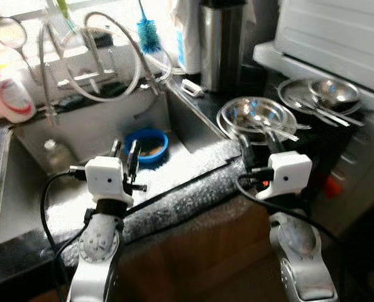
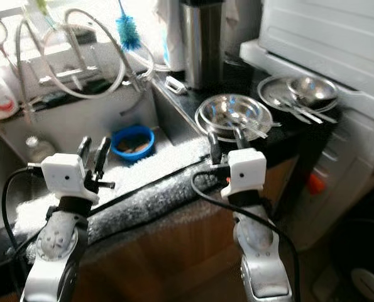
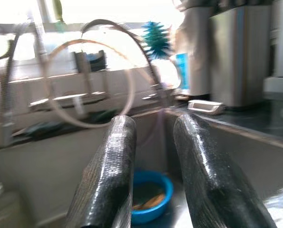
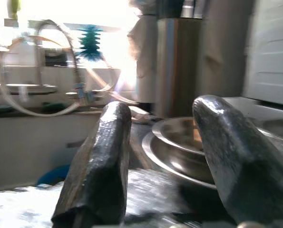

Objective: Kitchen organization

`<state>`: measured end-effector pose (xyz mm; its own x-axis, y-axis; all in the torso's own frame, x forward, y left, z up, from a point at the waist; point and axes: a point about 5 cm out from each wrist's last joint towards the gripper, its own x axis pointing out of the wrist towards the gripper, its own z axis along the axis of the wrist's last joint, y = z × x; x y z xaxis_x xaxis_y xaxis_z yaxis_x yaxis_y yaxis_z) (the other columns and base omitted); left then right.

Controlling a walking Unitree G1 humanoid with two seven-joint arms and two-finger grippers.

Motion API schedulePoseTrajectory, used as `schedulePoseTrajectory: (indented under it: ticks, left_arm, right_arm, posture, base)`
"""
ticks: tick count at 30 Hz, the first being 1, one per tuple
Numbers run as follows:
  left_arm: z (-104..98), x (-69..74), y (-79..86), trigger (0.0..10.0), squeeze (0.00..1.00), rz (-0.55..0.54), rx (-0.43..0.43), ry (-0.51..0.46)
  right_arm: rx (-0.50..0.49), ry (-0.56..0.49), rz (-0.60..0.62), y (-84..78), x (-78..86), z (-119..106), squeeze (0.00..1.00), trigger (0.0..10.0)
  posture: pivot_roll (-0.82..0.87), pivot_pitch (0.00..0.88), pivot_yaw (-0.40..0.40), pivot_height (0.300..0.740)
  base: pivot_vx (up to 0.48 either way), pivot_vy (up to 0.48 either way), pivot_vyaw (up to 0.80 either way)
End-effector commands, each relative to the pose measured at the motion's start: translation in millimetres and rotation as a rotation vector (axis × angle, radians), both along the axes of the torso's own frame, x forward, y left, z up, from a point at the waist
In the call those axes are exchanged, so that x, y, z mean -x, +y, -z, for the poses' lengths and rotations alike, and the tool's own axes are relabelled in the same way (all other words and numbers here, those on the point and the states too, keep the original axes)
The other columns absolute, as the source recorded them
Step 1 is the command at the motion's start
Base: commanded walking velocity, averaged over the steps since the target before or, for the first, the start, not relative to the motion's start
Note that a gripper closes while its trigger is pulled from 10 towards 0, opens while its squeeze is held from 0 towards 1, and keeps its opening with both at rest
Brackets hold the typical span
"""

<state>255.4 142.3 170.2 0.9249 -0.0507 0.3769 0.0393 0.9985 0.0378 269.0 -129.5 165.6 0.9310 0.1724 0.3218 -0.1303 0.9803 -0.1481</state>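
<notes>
A blue bowl (image 1: 148, 146) with some brownish scraps inside sits in the steel sink (image 1: 80, 129). My left gripper (image 1: 125, 151) hovers over the sink's near edge, just short of the bowl, open and holding nothing. Along its fingers (image 3: 117, 156) the left wrist view looks at the blue bowl (image 3: 148, 199). On the dark counter to the right lies a stack of steel plates (image 1: 256, 116) with spoons across it. My right gripper (image 1: 260, 143) stands open and holding nothing just in front of that stack. The steel plates (image 4: 179, 142) lie close beyond it.
A second steel plate with a bowl and spoons (image 1: 322, 94) lies further right, below a white appliance (image 1: 337, 38). A tall steel canister (image 1: 222, 44), a blue bottle brush (image 1: 150, 34) and looped hoses (image 1: 105, 56) stand behind the sink. A plastic bottle (image 1: 58, 154) lies in the sink.
</notes>
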Motion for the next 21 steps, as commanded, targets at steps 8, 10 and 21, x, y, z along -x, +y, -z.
schedulePoseTrajectory:
  ticks: [8, 10, 21]
  left_arm:
    - [-0.7, -0.8, 5.3, 10.0, 0.0, -0.027, -0.005, -0.004]
    - [-0.6, -0.8, 5.2, 10.0, 0.0, -0.028, -0.003, -0.004]
    - [-0.6, -1.0, 5.3, 10.0, 0.0, -0.027, 0.005, -0.005]
  right_arm:
    - [0.005, -0.008, -0.03, 5.6, -0.5, -2.7, 0.0, 10.0]
    - [0.005, -0.008, -0.03, 5.7, -0.6, -2.7, 0.0, 10.0]
    - [0.01, -0.008, -0.037, 7.0, -0.8, -2.6, 0.0, 10.0]
  posture:
    - [-0.21, 0.0, 0.065, 0.74]
    - [-0.21, 0.0, 0.065, 0.74]
    - [-0.21, 0.0, 0.064, 0.74]
  base:
    - [0.0, -0.183, 0.0]
    - [0.0, -0.3, 0.0]
    - [0.0, -0.022, 0.0]
